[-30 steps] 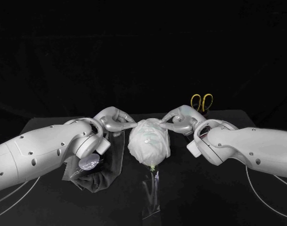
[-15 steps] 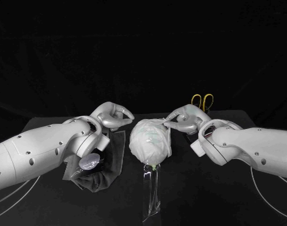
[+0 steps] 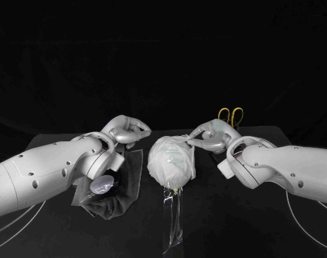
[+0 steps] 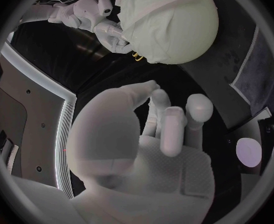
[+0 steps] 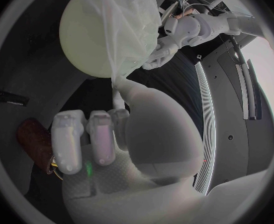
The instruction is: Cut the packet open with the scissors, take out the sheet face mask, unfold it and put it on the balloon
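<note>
The pale balloon lies in the middle of the table with the white sheet mask draped over it. The mask covers one side of the balloon in the right wrist view. My right hand is at the balloon's right shoulder, its thumb and a fingertip on the mask's edge. My left hand hovers a little left of the balloon, fingers loosely bent, holding nothing. The dark cut packet lies under my left forearm. The yellow-handled scissors lie behind my right hand.
A clear plastic strip stretches from the balloon's knot toward the table's front edge. A dark reddish object and a small black one lie on the table near my right hand.
My left hand has let go of the mask and drawn back to the left, off the balloon. My right hand has stayed at the mask's edge.
</note>
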Controlling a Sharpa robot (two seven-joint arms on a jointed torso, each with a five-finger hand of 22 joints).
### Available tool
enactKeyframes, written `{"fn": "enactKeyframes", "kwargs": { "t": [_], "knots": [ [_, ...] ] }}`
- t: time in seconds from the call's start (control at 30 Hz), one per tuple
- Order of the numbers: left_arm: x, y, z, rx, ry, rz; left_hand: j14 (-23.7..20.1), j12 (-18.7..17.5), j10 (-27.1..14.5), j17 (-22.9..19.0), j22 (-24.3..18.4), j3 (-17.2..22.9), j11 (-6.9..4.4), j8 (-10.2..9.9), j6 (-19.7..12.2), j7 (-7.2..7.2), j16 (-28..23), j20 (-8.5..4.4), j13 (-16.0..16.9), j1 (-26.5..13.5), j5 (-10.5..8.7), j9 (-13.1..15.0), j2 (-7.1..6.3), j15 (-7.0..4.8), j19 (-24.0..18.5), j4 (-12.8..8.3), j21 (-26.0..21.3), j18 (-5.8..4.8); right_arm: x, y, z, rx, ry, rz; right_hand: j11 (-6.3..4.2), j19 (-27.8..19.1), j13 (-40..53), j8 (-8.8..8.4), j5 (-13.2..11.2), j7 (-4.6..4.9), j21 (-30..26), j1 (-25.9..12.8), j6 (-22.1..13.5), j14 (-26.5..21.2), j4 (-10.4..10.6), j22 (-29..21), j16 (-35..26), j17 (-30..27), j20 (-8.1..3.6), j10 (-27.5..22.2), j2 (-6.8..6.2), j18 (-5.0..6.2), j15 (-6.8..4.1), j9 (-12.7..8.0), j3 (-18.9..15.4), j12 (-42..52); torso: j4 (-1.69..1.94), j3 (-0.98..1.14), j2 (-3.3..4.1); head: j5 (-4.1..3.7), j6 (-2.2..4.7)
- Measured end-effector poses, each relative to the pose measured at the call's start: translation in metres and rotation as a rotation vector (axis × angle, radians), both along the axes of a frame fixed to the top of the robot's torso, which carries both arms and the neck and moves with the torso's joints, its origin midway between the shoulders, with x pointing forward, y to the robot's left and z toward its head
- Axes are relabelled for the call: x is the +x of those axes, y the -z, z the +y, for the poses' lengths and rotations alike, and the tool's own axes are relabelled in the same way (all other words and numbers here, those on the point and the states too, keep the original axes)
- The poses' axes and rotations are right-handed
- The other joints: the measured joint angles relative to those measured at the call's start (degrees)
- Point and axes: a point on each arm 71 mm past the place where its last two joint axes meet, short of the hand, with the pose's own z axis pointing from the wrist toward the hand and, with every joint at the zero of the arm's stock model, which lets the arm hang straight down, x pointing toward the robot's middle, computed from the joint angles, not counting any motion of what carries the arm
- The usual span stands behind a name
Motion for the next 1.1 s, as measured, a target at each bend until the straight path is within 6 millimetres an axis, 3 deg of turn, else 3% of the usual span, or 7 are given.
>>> {"fn": "enactKeyframes", "kwargs": {
  "t": [0.07,0.13,0.27,0.67,0.87,1.1],
  "knots": [
    [0.0,0.001,-0.002,0.005,0.009,0.01,-1.05,-3.17,-3.23,-3.46,-4.21,-2.78,0.83,-2.45,-3.29,0.93,-1.16,0.46,-3.32,-2.54,0.0,-1.49,-1.94,1.05,-3.19,1.03,-1.82,0.0,0.0,0.0,0.0,0.001,0.0,0.0,0.0,0.0,0.01,0.0,0.0,0.02,0.0,0.0,-0.02,0.0,0.07,0.01,0.0,-0.02,0.0,0.0,0.0,0.0,0.0,0.01,0.07,0.0,0.01,0.0,-0.01,-0.03,0.01],
    [-0.001,0.002,-0.006,0.01,0.02,0.02,-2.19,-5.06,-4.37,-5.42,-6.82,-5.73,1.6,-3.95,-4.78,1.63,-1.92,1.29,-4.92,-3.29,0.0,-2.65,-3.07,1.76,-5.16,1.62,-3.44,0.04,0.0,0.0,0.0,0.002,0.0,0.0,0.0,0.0,0.01,0.0,0.0,0.04,0.0,0.0,-0.04,0.0,0.07,0.02,0.0,-0.03,0.0,0.0,0.0,0.0,0.0,0.03,0.07,-0.02,0.01,0.0,-0.01,-0.04,0.02],
    [-0.001,0.003,-0.013,0.024,0.044,0.037,-2.9,-6.28,-4.69,-6.37,-8.57,-10.12,1.91,-5.19,-5.24,2.1,-1.94,2.04,-6.33,-3.24,-0.17,-4.1,-3.69,2.25,-6.14,2.27,-4.71,0.95,0.0,0.0,0.001,0.005,-0.002,0.0,0.0,-0.01,0.02,0.0,-0.01,0.07,-0.04,0.0,-0.08,0.0,-0.16,0.03,-0.02,-0.04,0.0,-0.01,0.0,0.0,0.0,0.06,0.31,-0.09,-0.04,0.01,-0.02,0.03,0.04],
    [0.001,0.008,-0.021,0.066,0.074,0.077,-2.9,-6.28,-4.43,-5.25,-7.79,-14.11,2.12,-5.63,-5.24,2.1,-1.93,2.24,-6.97,-2.22,-0.17,-5.56,-3.28,2.24,-5.46,3.14,-4.74,0.94,-0.002,-0.001,0.003,0.02,-0.008,-0.003,-0.13,-0.11,-0.02,0.26,-0.1,0.08,-0.05,-0.07,-0.29,0.0,-0.16,0.02,-0.1,-0.02,0.09,0.12,-0.07,0.0,0.01,1.23,0.31,-0.16,-0.1,0.03,0.02,0.0,0.08],
    [-0.001,0.009,-0.025,0.076,0.095,0.094,-2.71,-5.36,-3.57,-4.64,-7.17,-15.63,1.69,-5.63,-4.22,1.59,-1.46,2.23,-6.94,-1.03,-0.17,-6.11,-2.99,2.06,-4.84,3.39,-4.75,0.93,-0.002,-0.001,0.003,0.022,-0.006,-0.005,-0.13,-0.11,-0.03,0.26,0.15,0.01,-0.06,-0.07,-0.24,-0.2,-0.32,-0.01,0.0,0.01,0.1,0.12,-0.07,0.0,-0.19,1.24,0.47,-0.17,-0.08,0.02,0.01,-0.03,-0.01],
    [-0.002,0.01,-0.027,0.084,0.114,0.105,-2.25,-4.22,-2.76,-3.51,-5.99,-16.09,0.88,-5.46,-1.75,0.76,-0.98,1.83,-6.43,1.36,-0.17,-6.4,-1.46,1.6,-4.02,3.06,-4.47,0.92,-0.002,-0.001,0.003,0.024,-0.005,-0.006,-0.13,-0.12,0.0,0.26,0.15,-0.11,0.12,-0.07,-0.3,-0.18,-0.32,-0.01,0.0,0.01,0.1,0.12,-0.07,0.0,-0.21,1.29,0.47,-0.25,0.0,0.01,0.0,-0.07,-0.07]
  ]
}}
